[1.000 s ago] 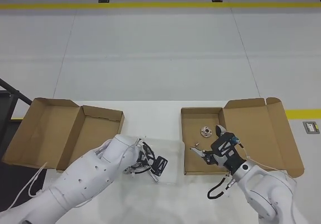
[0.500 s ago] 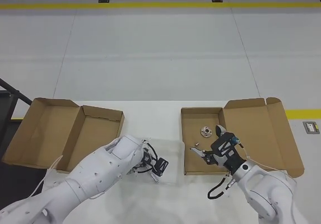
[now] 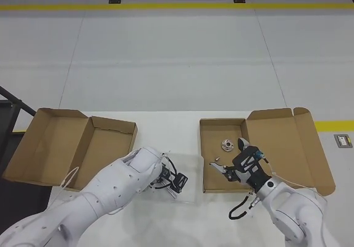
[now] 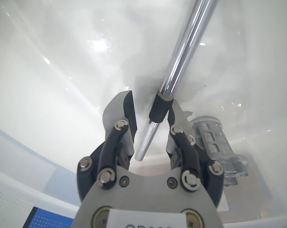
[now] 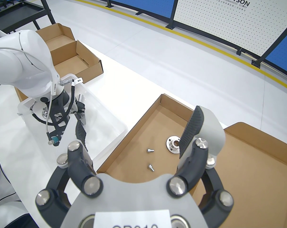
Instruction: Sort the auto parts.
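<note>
The left gripper (image 4: 150, 102) has its fingers (image 4: 130, 112) spread apart inside the clear tub (image 4: 50, 48). A shiny rod (image 4: 190, 31) with a black band lies between them, close to one finger (maybe touching, hard to tell). A bumpy metal part (image 4: 212, 138) sits just beside that finger. The right gripper (image 5: 138, 116) is spread wide too, holding nothing, over the brown box (image 5: 157, 123). Past its fingers, a round ring part (image 5: 172, 143) and two little bolts (image 5: 150, 150) lie in the box.
</note>
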